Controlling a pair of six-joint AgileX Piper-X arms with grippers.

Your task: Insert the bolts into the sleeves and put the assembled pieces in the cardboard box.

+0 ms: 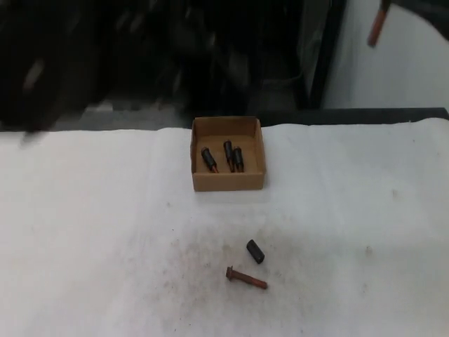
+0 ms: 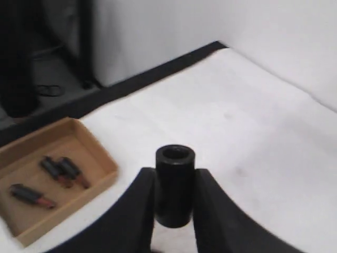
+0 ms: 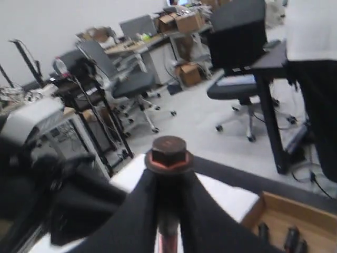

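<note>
**Both grippers loaded**

Left gripper point(image 2: 174, 176) clamps a sleeve point(image 2: 175, 184) between its fingers; right gripper point(image 3: 168, 182) pinches a bolt point(image 3: 166, 154) by the shank, head protruding. A loose sleeve point(image 1: 255, 251) and loose bolt point(image 1: 246, 278) lie at six o'clock from the cardboard box point(image 1: 228, 180).

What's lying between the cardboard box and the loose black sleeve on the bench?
Nothing. In the high view, the stretch from the cardboard box to the loose sleeve is bare white cloth, marked only by faint brownish smudges.
</note>
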